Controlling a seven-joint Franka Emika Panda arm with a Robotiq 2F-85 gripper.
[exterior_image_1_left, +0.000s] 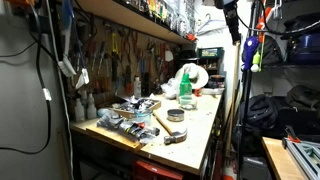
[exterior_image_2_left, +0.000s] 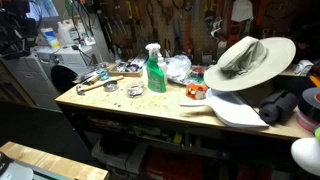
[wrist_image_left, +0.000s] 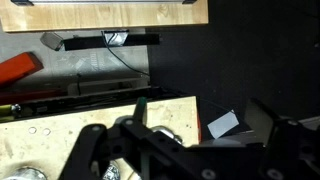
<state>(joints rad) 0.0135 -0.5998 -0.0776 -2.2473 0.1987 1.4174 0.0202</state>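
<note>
I see my gripper (wrist_image_left: 175, 150) in the wrist view, as a dark, blurred mass of links across the bottom of the frame. The claw is spread, and nothing shows between its fingers. Behind the links sits a corner of the workbench (wrist_image_left: 60, 130), and on it a shiny round thing (wrist_image_left: 165, 135) is half covered by the links, so I cannot name it. In an exterior view that end of the bench carries a hammer (exterior_image_2_left: 95, 83) with a wooden handle, lying flat at centre left. A grey roll (exterior_image_2_left: 135, 90) lies just beside it, apart from the handle. The clearest container is a spray bottle (exterior_image_2_left: 154, 72), upright at mid-frame with green liquid inside and a white trigger on top. Its label is too small to read. A crumpled clear plastic bag (exterior_image_2_left: 178, 66) rests just right of it, contents unclear. A wide-brimmed hat (exterior_image_2_left: 250, 58) sits tilted at upper right, above a white dustpan. In an exterior view a wooden board (exterior_image_1_left: 118, 138) at lower centre holds a clutter of packets (exterior_image_1_left: 128, 115) whose print I cannot make out. At the top of the wrist view a wooden plank (wrist_image_left: 110, 14) is cut off by the frame. An orange object (wrist_image_left: 18, 68) is cut off at the left edge.
</note>
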